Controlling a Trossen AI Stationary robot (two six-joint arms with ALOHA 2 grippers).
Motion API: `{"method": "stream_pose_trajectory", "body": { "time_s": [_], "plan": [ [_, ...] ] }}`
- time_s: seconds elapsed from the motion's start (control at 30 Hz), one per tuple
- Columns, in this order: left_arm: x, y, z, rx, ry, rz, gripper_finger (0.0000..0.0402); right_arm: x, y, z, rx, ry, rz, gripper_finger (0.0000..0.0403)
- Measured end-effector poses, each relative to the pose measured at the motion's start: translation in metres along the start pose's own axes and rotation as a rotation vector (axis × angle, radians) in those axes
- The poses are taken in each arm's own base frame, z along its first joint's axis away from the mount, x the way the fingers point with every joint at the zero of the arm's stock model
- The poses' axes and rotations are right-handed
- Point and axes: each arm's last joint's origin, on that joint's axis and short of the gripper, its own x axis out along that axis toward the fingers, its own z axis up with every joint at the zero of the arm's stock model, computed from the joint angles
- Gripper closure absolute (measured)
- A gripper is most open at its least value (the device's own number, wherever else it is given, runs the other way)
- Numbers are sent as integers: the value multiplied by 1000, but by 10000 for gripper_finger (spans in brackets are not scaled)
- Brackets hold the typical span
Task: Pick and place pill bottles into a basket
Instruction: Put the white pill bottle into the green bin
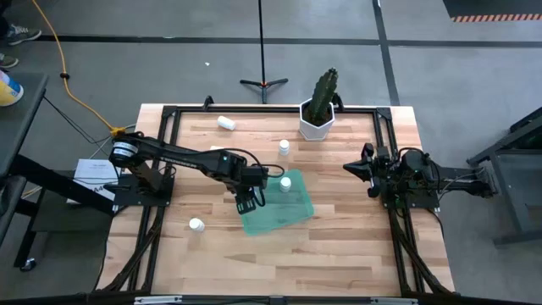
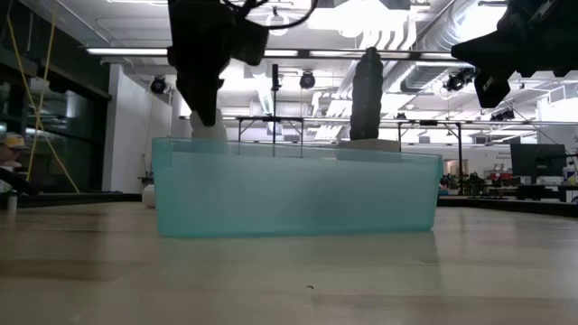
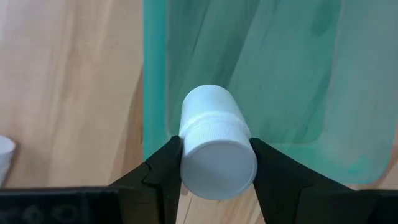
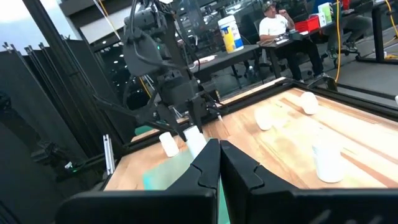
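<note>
the left wrist view shows the left gripper (image 3: 216, 163) pinching a pill bottle (image 3: 216, 149) by its ribbed cap, over the basket (image 3: 280, 74) edge, long axis running along the fingers, cap toward the wrist. the high view adds the right gripper (image 1: 356, 168) waiting at the right, fingers pressed together.

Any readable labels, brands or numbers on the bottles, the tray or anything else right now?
None can be read.
The pill bottle in the left gripper: plain white, no label showing.
The basket: no markings.
A white paper at the table's left edge: print too small to read.
</note>
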Motion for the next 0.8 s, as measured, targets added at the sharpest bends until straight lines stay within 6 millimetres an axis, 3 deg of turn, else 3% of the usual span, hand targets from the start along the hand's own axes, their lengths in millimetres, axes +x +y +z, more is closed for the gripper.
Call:
{"method": "stream_pose_trajectory", "body": {
  "time_s": [0.3,0.5,0.8],
  "plan": [
    [20,-3,3,30,63,-1,207,0,0,-1,0,6,-3,401],
    [20,-4,5,58,39,-12,207,0,0,-1,0,6,-3,401],
    [21,11,11,13,47,-24,207,0,-1,-1,-6,12,-6,402]
  ]
}}
